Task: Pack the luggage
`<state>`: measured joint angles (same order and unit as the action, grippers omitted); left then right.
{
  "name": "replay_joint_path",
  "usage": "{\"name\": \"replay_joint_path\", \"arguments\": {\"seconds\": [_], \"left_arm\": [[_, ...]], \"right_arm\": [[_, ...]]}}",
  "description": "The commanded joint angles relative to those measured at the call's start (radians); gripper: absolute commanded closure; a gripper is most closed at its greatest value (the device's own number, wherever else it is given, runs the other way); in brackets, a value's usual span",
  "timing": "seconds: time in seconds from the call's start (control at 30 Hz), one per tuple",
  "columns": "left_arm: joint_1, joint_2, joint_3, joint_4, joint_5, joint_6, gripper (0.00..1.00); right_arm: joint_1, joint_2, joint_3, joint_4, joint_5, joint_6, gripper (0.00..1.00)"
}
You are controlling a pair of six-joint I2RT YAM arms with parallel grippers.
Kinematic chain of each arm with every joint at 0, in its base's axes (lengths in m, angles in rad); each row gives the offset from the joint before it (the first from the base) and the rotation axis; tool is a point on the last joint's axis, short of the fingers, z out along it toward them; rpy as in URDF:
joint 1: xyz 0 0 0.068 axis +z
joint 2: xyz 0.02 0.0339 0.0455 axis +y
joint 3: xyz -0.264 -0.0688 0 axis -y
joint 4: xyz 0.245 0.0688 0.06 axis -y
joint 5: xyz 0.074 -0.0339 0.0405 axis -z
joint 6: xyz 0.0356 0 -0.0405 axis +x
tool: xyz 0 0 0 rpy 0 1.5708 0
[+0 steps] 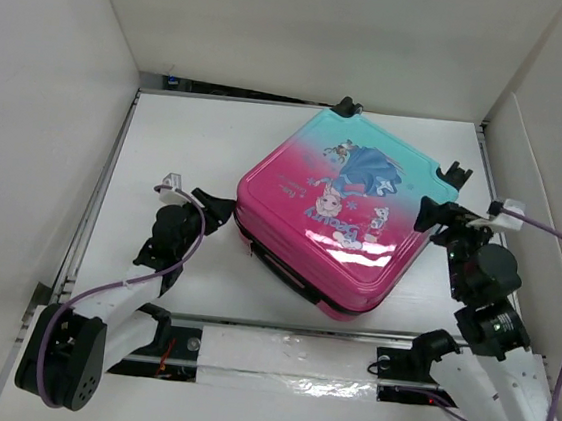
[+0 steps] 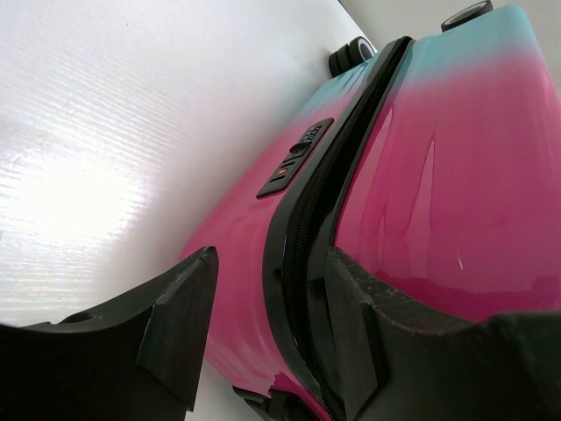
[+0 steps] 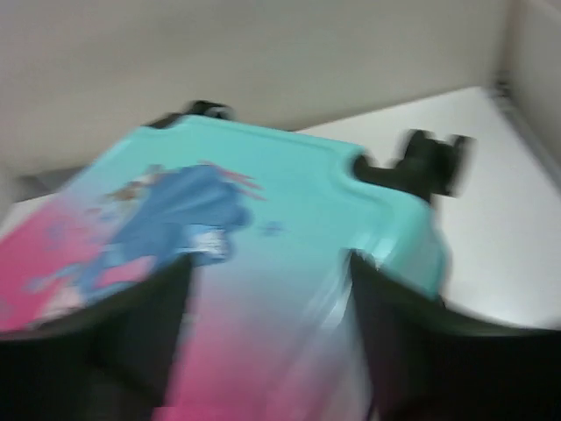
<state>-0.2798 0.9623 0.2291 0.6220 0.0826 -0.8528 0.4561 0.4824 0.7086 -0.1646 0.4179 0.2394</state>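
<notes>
Surface: white table (image 1: 168,138), faintly ribbed with a glossy sheen, boxed in by pale flat walls (image 1: 310,33).
Left gripper (image 1: 218,214): low on the table at the near-left corner of the luggage (image 1: 347,207). Jaws are seen parted, and nothing is clamped. The black wedge-shaped fingers (image 2: 175,324) are set either side of the case's edge. Contact cannot be judged.
Right gripper (image 1: 429,214): raised at the case's right edge. Jaws are spread wide and nothing is held. This wrist view is blurred.
Luggage position: shut and laid flat mid-table, turned diagonally, with the pink end near and the teal end far.
Shell: hard, smooth and shiny, with rounded corners. A cartoon figure in a blue dress is printed on the lid.
Seam: a black zipper band (image 2: 302,219) is run between the two shells.
Lock: a small black combination panel (image 2: 298,156) is set into the side wall beside the seam.
Handle: a black strap (image 1: 280,271) is seen on the near side.
Wheels (image 1: 348,106): black, at the far teal corners.
</notes>
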Motion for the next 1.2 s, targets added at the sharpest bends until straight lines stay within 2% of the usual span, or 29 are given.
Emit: {"name": "replay_joint_path", "arguments": {"seconds": [0.0, 0.03, 0.07, 0.17, 0.2, 0.23, 0.27, 0.33, 0.37, 0.43, 0.47, 0.5, 0.57, 0.6, 0.63, 0.73, 0.77, 0.83, 0.9, 1.0, 1.17], "left_arm": [[-0.013, -0.004, 0.015, -0.025, 0.086, 0.052, 0.52], [-0.013, 0.0, 0.015, -0.025, 0.086, 0.055, 0.52], [-0.013, 0.001, 0.016, -0.025, 0.083, 0.066, 0.52], [-0.013, -0.005, 0.022, -0.033, 0.065, 0.084, 0.51], [-0.013, -0.007, 0.027, -0.038, 0.063, 0.092, 0.5], [-0.013, -0.007, 0.035, -0.038, 0.068, 0.098, 0.49], [-0.013, -0.005, 0.039, -0.041, 0.071, 0.11, 0.48], [-0.031, 0.003, 0.05, -0.053, 0.082, 0.127, 0.47], [-0.047, 0.004, 0.052, -0.057, 0.074, 0.139, 0.47], [-0.074, 0.004, 0.046, -0.061, 0.062, 0.146, 0.47], [-0.075, 0.006, 0.036, -0.054, 0.089, 0.14, 0.47], [-0.075, 0.007, 0.026, -0.032, 0.107, 0.135, 0.48], [-0.075, -0.002, -0.002, -0.025, 0.147, 0.127, 0.49], [-0.075, -0.022, -0.016, -0.002, 0.167, 0.117, 0.49], [-0.075, -0.034, -0.042, 0.005, 0.186, 0.11, 0.49], [-0.094, -0.095, -0.069, 0.007, 0.246, 0.103, 0.5], [-0.094, -0.114, -0.089, 0.007, 0.267, 0.103, 0.5], [-0.104, -0.173, -0.114, -0.008, 0.284, 0.104, 0.5], [-0.104, -0.207, -0.129, -0.027, 0.293, 0.113, 0.5], [-0.113, -0.237, -0.145, -0.016, 0.312, 0.126, 0.5], [-0.137, -0.12, -0.122, 0.088, 0.385, 0.127, 0.5]], "right_arm": [[-0.166, -0.041, -0.037, -0.156, -0.069, 0.078, 0.01], [-0.259, -0.042, -0.037, -0.17, -0.114, 0.075, 0.0], [-0.302, -0.039, -0.043, -0.162, -0.231, 0.071, 0.0], [-0.45, 0.034, -0.047, -0.109, -0.417, 0.093, 0.0], [-0.485, 0.06, -0.072, -0.075, -0.552, 0.107, 0.0], [-0.517, 0.115, -0.09, 0.009, -0.626, 0.141, 0.0], [-0.571, 0.149, -0.11, 0.063, -0.787, 0.158, 0.0], [-0.588, 0.218, -0.153, 0.216, -0.913, 0.204, 0.0], [-0.57, 0.295, -0.156, 0.265, -0.985, 0.215, 0.0], [-0.531, 0.381, -0.117, 0.348, -1.022, 0.212, 0.0], [-0.502, 0.477, -0.089, 0.367, -1.03, 0.203, 0.01], [-0.437, 0.53, -0.052, 0.376, -1.041, 0.186, 0.01], [-0.357, 0.638, 0.093, 0.375, -1.044, 0.132, 0.03], [-0.28, 0.754, 0.15, 0.352, -1.047, 0.097, 0.03], [-0.242, 0.812, 0.269, 0.34, -1.048, 0.08, 0.04], [-0.125, 1.046, 0.455, 0.28, -1.051, 0.04, 0.04], [-0.102, 1.105, 0.591, 0.255, -1.051, 0.031, 0.04], [-0.059, 1.259, 0.719, 0.187, -1.062, 0.006, 0.03], [-0.002, 1.334, 0.887, 0.139, -1.05, -0.009, 0.03], [0.059, 1.43, 1.047, 0.12, -1.041, -0.006, 0.01], [0.09, 1.611, 1.317, 0.022, -1.093, -0.011, 0.01]]}}
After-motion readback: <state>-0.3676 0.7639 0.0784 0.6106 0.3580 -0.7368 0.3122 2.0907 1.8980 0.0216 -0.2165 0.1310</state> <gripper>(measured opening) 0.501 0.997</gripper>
